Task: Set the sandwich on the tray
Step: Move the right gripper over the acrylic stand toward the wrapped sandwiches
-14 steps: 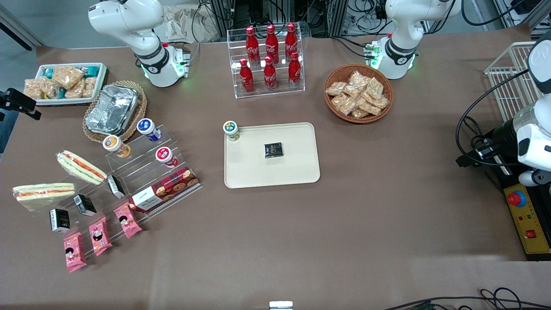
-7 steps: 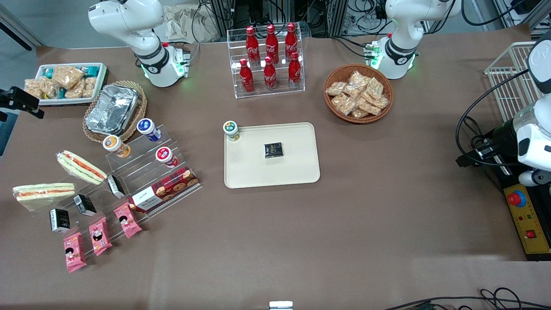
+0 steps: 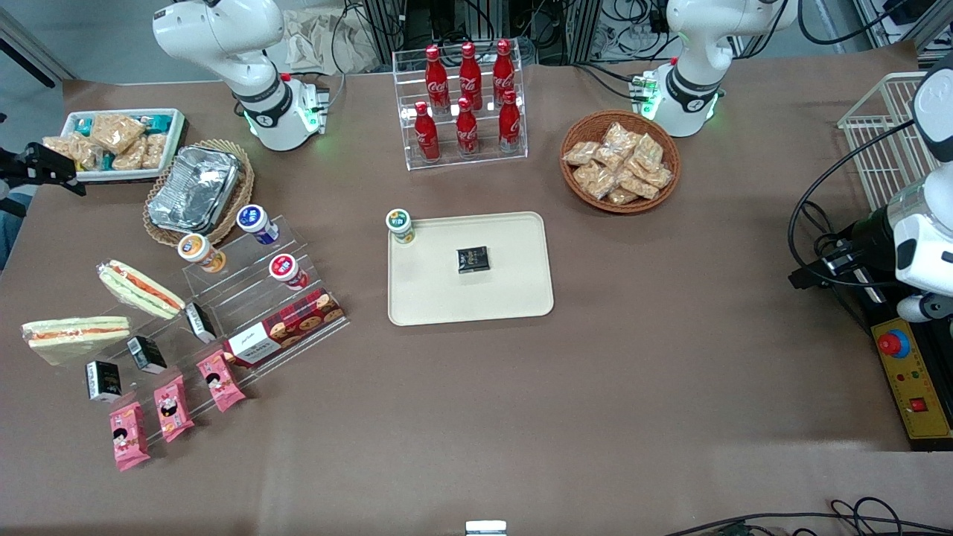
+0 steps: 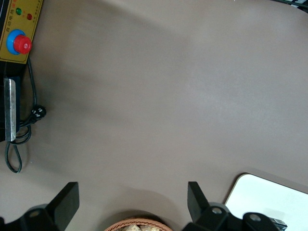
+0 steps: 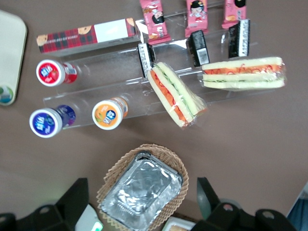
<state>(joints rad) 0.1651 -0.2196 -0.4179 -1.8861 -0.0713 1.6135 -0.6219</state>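
The sandwich (image 3: 74, 333), a clear-wrapped pale wedge with a thin orange-red layer, lies on the table beside the acrylic stand toward the working arm's end; it also shows in the right wrist view (image 5: 242, 73). The cream tray (image 3: 506, 298) lies mid-table, its corner visible in the right wrist view (image 5: 12, 43). It carries a small cup (image 3: 400, 225) at one corner and a dark packet (image 3: 473, 259). My right gripper (image 3: 43, 168) hangs open and empty high above the table edge, over the foil container (image 5: 139, 190), well apart from the sandwich.
A greener wrapped sandwich (image 3: 140, 289) leans on the acrylic stand (image 3: 246, 298) with cups, a biscuit box and pink packets. A white snack dish (image 3: 112, 141), a cola rack (image 3: 465, 104) and a snack basket (image 3: 619, 160) stand farther from the camera.
My right gripper has drifted slightly farther from the front camera and a little toward the table's middle. Nothing on the table has moved.
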